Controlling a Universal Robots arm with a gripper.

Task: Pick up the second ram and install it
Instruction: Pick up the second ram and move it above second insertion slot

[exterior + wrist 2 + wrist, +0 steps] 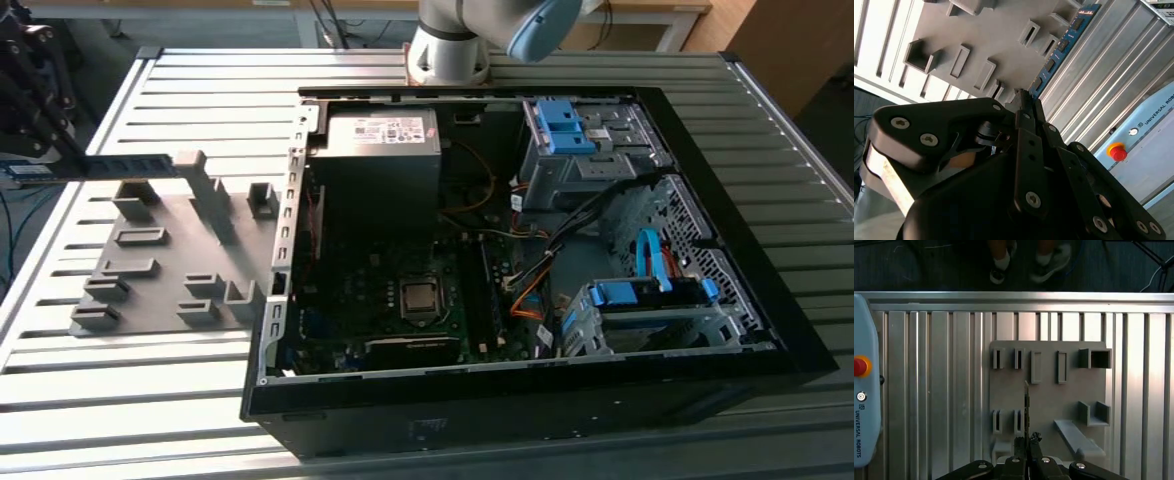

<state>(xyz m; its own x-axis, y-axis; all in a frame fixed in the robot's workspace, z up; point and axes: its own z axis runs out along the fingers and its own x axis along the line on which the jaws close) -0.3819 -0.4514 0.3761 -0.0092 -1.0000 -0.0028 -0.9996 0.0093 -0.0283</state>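
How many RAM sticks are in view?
1: the second ram, held by the gripper over the grey tray at the exterior view's left. Another may be hidden inside the computer case.

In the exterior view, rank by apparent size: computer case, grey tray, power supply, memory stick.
Largest to smallest:
computer case
grey tray
power supply
memory stick
The stick is held in the pincer, perhaps nearer the camera, yet plainly looks smallest.

Blue-green ram [114, 166], grey tray [174, 240], ribbed silver table [134, 392], black computer case [534, 412]
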